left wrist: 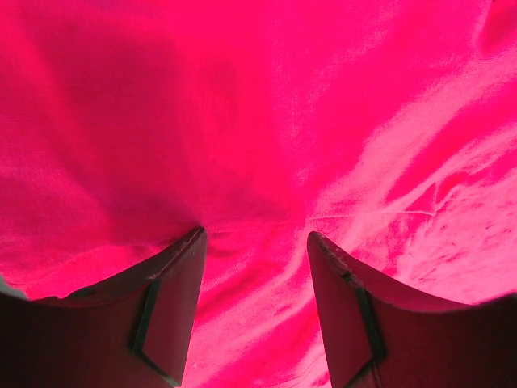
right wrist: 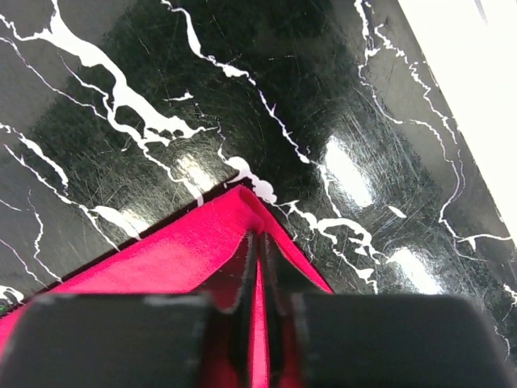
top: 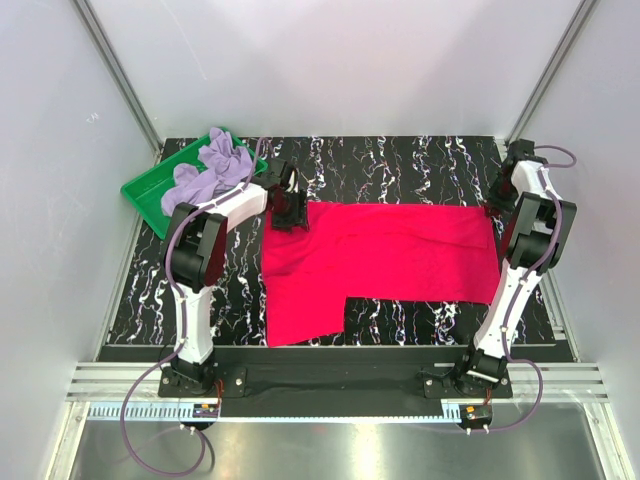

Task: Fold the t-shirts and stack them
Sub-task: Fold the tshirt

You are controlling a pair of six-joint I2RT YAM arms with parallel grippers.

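The crimson t-shirt [top: 380, 255] lies spread flat on the black marbled table, with a flap hanging down at its near left. My left gripper [top: 288, 207] sits at the shirt's far left corner. In the left wrist view its jaws stand apart around [left wrist: 257, 236], and red cloth [left wrist: 258, 121] fills everything behind them. My right gripper [top: 497, 203] is at the shirt's far right corner. In the right wrist view the gripper [right wrist: 257, 238] is shut on that corner of the red shirt [right wrist: 161, 259]. The lavender t-shirt [top: 210, 170] lies crumpled in the tray.
A green plastic tray [top: 140, 190] sits at the table's far left corner, holding the lavender shirt. The black marbled table [top: 400, 165] shows beyond the red shirt. Pale walls close in on both sides and at the back.
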